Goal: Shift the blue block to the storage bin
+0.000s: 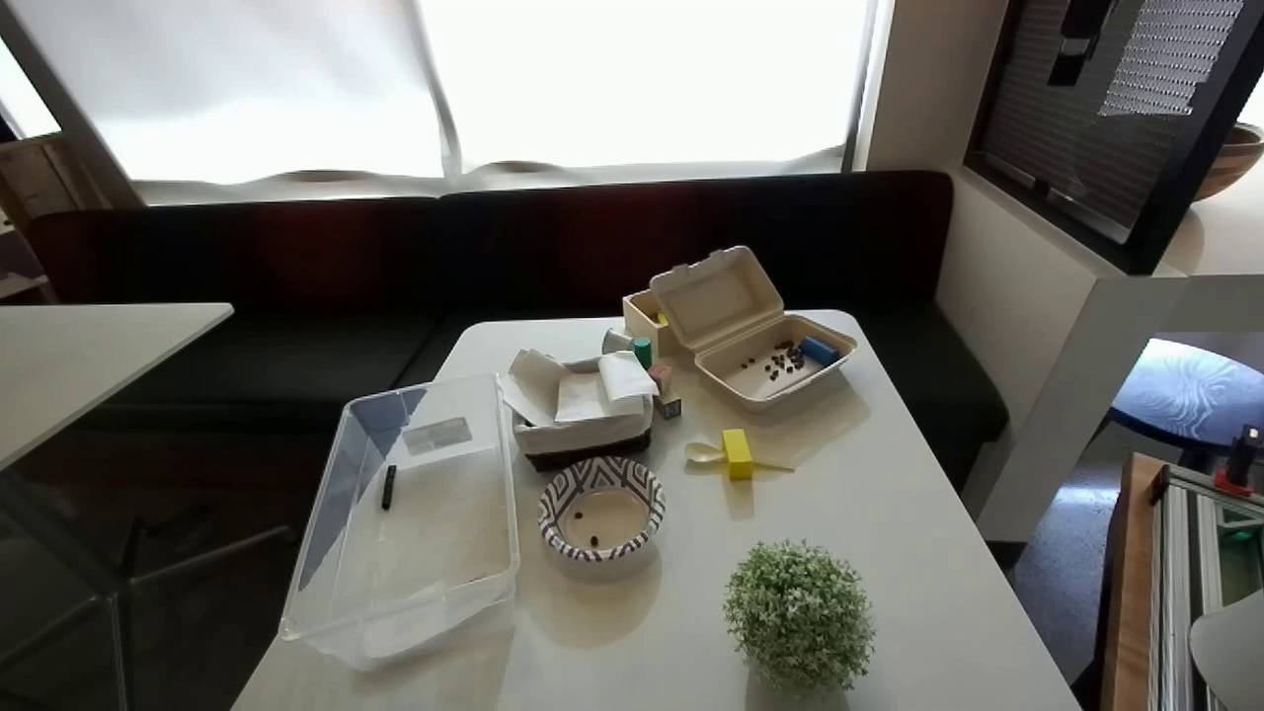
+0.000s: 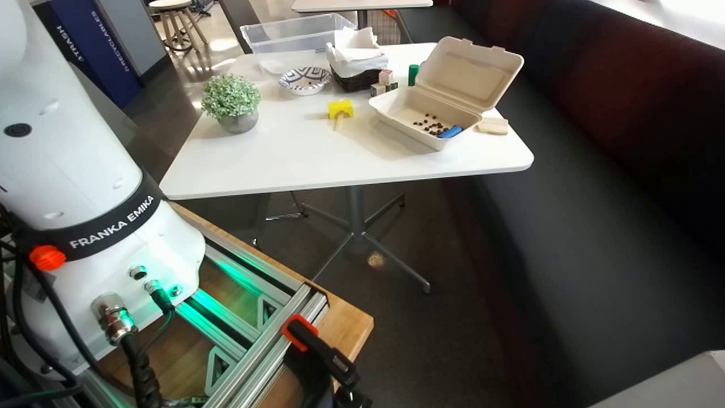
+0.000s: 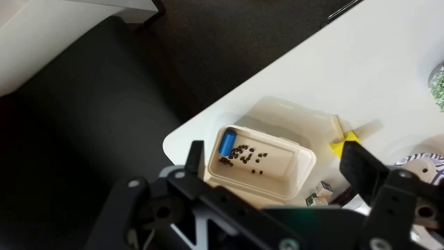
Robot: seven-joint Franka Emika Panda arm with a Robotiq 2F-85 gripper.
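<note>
Empty fingers stand wide apart, the white table beside a dark bench below bright windows.

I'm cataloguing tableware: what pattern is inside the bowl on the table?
Angular blue-purple lines on white; the bowl shows best in an exterior view.

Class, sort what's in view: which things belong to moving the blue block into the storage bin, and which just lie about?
Belong to the job: blue block, lying in the food box; storage bin; gripper.

Just lying about: yellow block; spoon; patterned bowl; potted plant; dark basket.
</note>
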